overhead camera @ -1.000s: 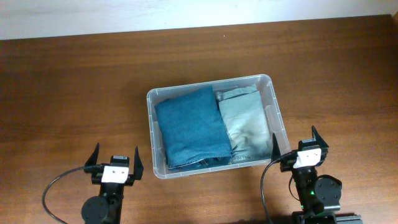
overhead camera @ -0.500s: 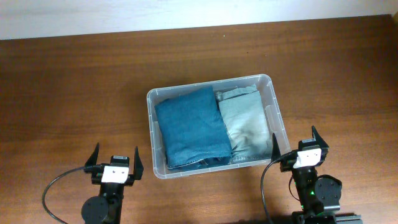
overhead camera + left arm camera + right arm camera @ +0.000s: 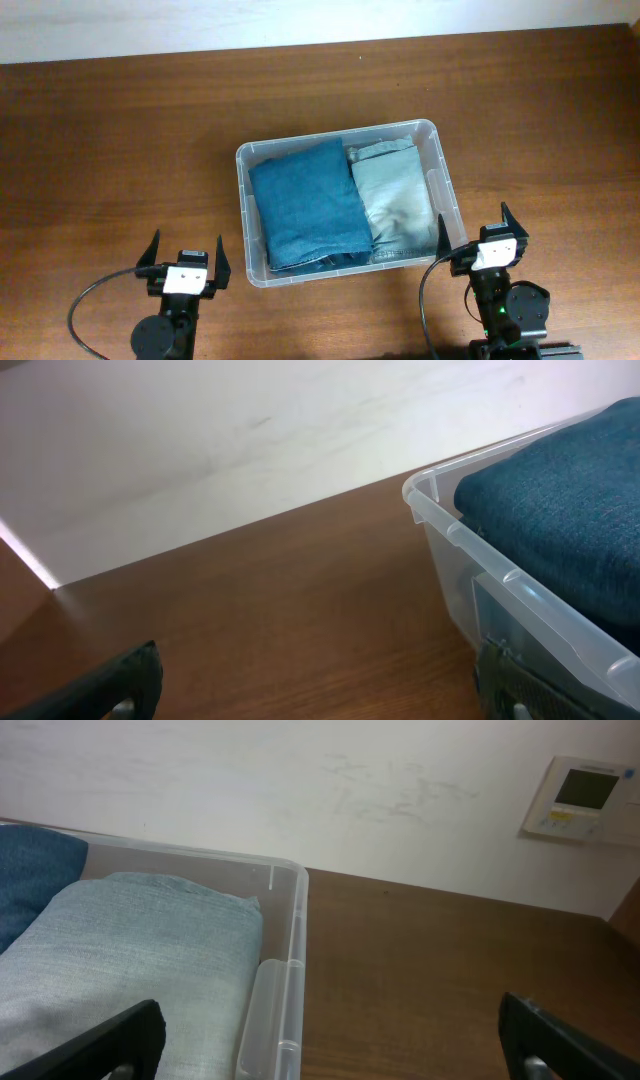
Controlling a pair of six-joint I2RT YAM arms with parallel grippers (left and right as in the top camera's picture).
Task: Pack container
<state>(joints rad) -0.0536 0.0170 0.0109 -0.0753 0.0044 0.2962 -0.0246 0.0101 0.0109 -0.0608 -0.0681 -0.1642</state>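
Container sits mid-table, open side up, just beyond my two arms and between them. Its long axis runs left to right, with the right end swung slightly toward the wall. Inside, a folded dark blue garment fills the left part and a folded pale blue-grey garment fills the right. They lie side by side and touching, each with its length across the bin's short span; I judge they were laid that way so the pair covers the floor without wasted room. I see no other garment on the table, so I take the packing as done or nearly so. Left gripper sits near the bin's near left corner, jaws spread wide and empty. Right gripper sits just beside the near right corner, likewise spread and empty. Both are held well above the table and outside the rim, I'd say to leave the bin unobstructed.
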